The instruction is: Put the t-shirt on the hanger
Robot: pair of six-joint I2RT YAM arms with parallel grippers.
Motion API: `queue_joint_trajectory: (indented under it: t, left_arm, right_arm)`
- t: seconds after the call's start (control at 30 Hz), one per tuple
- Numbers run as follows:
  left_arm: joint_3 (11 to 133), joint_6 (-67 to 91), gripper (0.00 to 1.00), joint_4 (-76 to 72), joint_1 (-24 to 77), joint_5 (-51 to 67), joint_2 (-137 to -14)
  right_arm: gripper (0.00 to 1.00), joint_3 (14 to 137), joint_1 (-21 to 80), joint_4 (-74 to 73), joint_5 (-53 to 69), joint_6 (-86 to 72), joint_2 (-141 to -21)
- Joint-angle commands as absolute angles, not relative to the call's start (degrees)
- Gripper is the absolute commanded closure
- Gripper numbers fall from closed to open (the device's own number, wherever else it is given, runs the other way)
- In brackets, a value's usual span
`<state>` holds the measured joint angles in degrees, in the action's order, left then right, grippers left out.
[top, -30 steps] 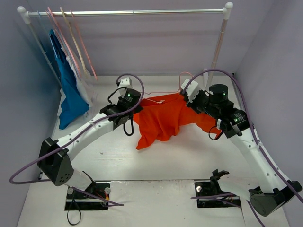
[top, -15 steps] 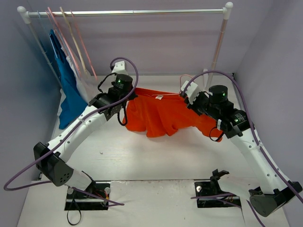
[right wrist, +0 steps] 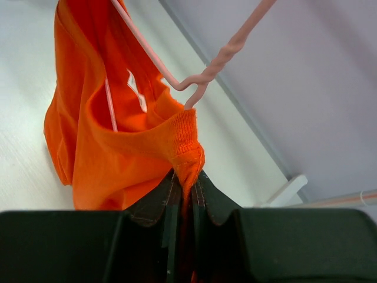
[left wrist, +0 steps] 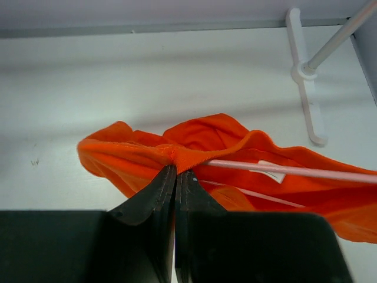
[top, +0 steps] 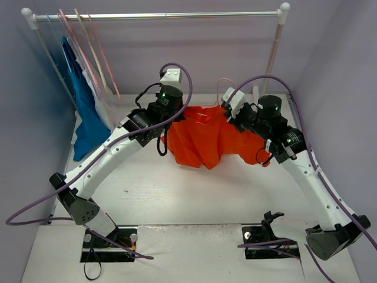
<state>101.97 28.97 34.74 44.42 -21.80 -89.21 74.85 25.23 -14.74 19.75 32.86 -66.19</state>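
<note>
The orange t-shirt [top: 203, 141] hangs bunched between my two grippers, above the table. My left gripper [top: 178, 111] is shut on the neck edge at its left; in the left wrist view [left wrist: 175, 169] the cloth [left wrist: 147, 153] is pinched at the tips. My right gripper [top: 228, 113] is shut on the neck rib at its right [right wrist: 187, 172]. The pale-pink hanger [left wrist: 294, 171] runs inside the neck opening beside the white label [left wrist: 270, 171]. Its twisted neck and hook [right wrist: 221, 56] rise out of the collar [right wrist: 185, 132] and show above the shirt in the top view [top: 224, 84].
A clothes rail [top: 159, 16] spans the back. A blue garment [top: 85, 115], a white garment [top: 105, 109] and spare hangers [top: 88, 50] hang at its left end. The rail's right post [top: 273, 53] and its white foot [left wrist: 306, 76] stand just behind my right gripper.
My left gripper has risen and swung back and right towards the right gripper. The shirt has lifted off the table and bunched narrower. The right gripper rose slightly.
</note>
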Motion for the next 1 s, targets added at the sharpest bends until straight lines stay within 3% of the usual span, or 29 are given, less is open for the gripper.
queue_joint_trajectory:
  t: [0.0, 0.33, 0.8, 0.97]
  left_arm:
    - [109.68, 24.44, 1.00, 35.42, 46.75, -25.75, -88.85]
    - [121.73, 18.55, 1.00, 35.42, 49.12, -29.27, -90.00]
    - [94.41, 20.57, 1.00, 25.40, 52.21, -24.52, -81.92]
    - [89.57, 19.43, 0.96, 24.00, 52.12, -25.23, -80.95]
  right_arm:
    - [1.00, 79.54, 25.75, -3.87, 22.85, 31.11, -67.50]
    - [1.00, 89.64, 25.75, 2.37, 28.56, 30.68, -69.79]
    - [1.00, 57.59, 25.75, 18.01, 31.29, 24.79, -58.11]
    - [1.00, 54.50, 25.66, 18.28, 32.07, 24.43, -56.16]
